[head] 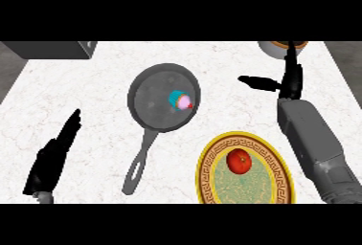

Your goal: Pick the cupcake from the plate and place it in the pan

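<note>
Both hands are empty. Right hand [283, 82] is open over the counter [84, 105], thumb stuck out to the left and fingers stretched straight toward the far edge, holding nothing; its fingertips reach up beside a round dish [272, 46] at the far right corner, though contact cannot be judged. Cupcake [182, 100] lies on its side in the pan [152, 95], right of the centre, well apart from that hand. Pan's handle runs down toward the near edge. Plate [212, 165] with its gold border sits just below the pan, a tomato [240, 161] on it. Right forearm comes up along the plate's right side. Left hand [53, 155] rests open at lower left, fingers straight. A dark box [53, 50] stands at the far left corner.
</note>
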Available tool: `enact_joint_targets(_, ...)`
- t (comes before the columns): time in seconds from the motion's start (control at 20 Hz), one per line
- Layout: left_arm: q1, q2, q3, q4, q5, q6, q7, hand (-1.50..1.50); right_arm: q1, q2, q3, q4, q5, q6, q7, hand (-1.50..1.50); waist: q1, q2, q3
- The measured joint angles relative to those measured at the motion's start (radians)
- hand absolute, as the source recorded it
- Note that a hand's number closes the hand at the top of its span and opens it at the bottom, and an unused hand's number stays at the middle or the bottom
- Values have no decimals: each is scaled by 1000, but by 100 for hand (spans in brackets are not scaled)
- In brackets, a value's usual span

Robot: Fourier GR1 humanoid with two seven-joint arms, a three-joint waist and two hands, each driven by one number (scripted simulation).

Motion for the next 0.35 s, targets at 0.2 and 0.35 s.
enact_joint_targets(0.2, 25, -4, 10, -10, -3, -8, -12, 0, 80, -65, 3, -86, -8, 87, 12, -150, -6, -2, 0)
enact_joint_targets(0.35, 32, -6, 16, -14, -4, -21, -17, 0, 133, -98, -4, -125, -16, 140, 8, -150, -6, -2, 0)
